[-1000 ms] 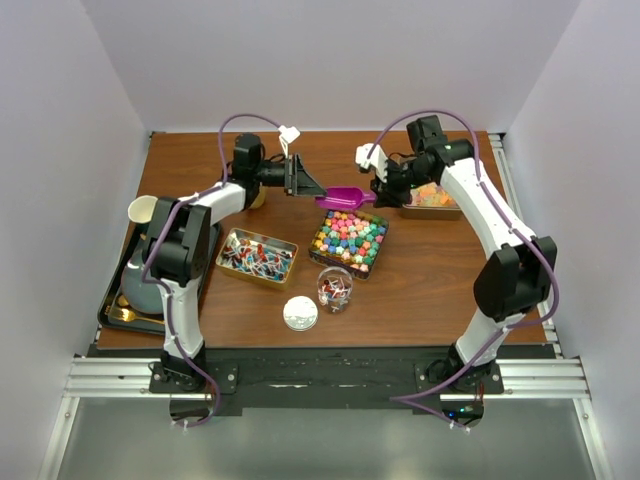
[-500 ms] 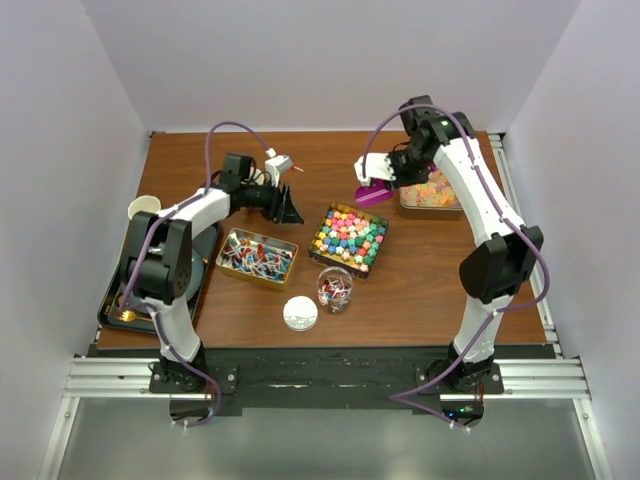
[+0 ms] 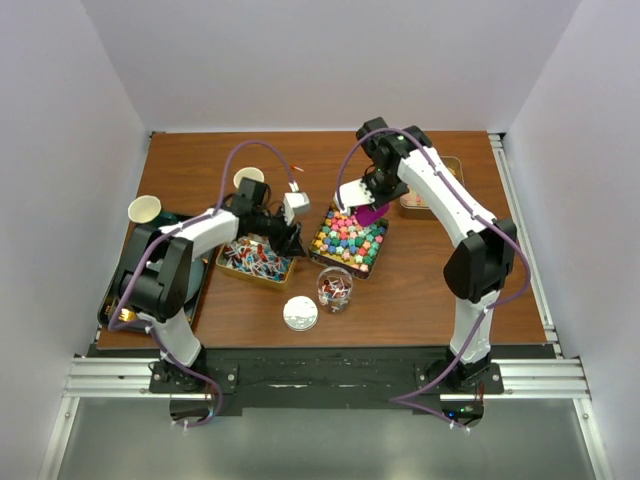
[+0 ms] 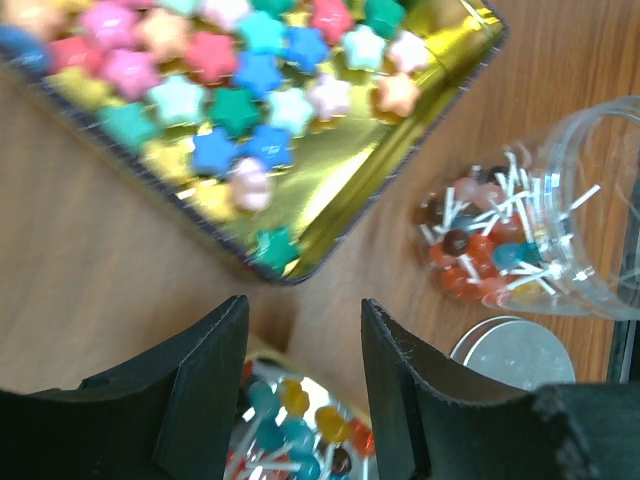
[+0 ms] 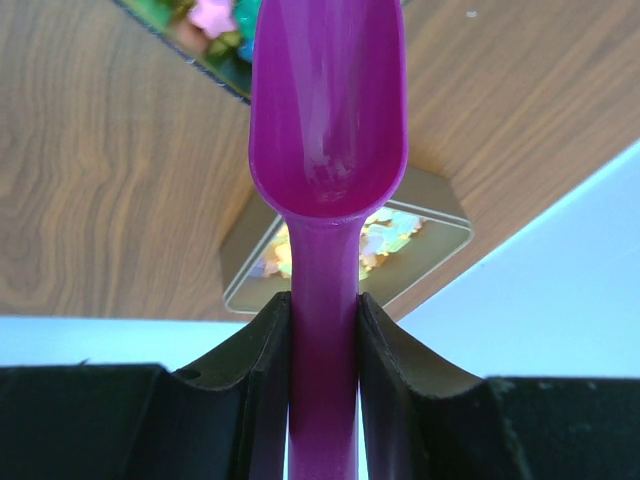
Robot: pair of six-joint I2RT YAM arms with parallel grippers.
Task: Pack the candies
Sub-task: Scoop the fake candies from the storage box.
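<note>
1. The left gripper hangs with its fingers spread apart and nothing between them.
2. In the left wrist view that gap frames wrapped candies.
3. Those wrapped candies fill the oblong tin. The left gripper is over the tin's 3 o'clock end.
4. The right gripper is clamped on the handle of the purple scoop, whose bowl is empty.
5. The star-shaped candies lie in the square tin. The scoop is above its 12 o'clock edge, its bowl not among the candies.
6. The orange-pink pieces sit in a third tin at 2 o'clock of the square tin, partly hidden by the right arm in the top view.
7. A glass jar at 6 o'clock of the square tin holds some wrapped candies. Its lid lies at 8 o'clock of the jar.
</note>
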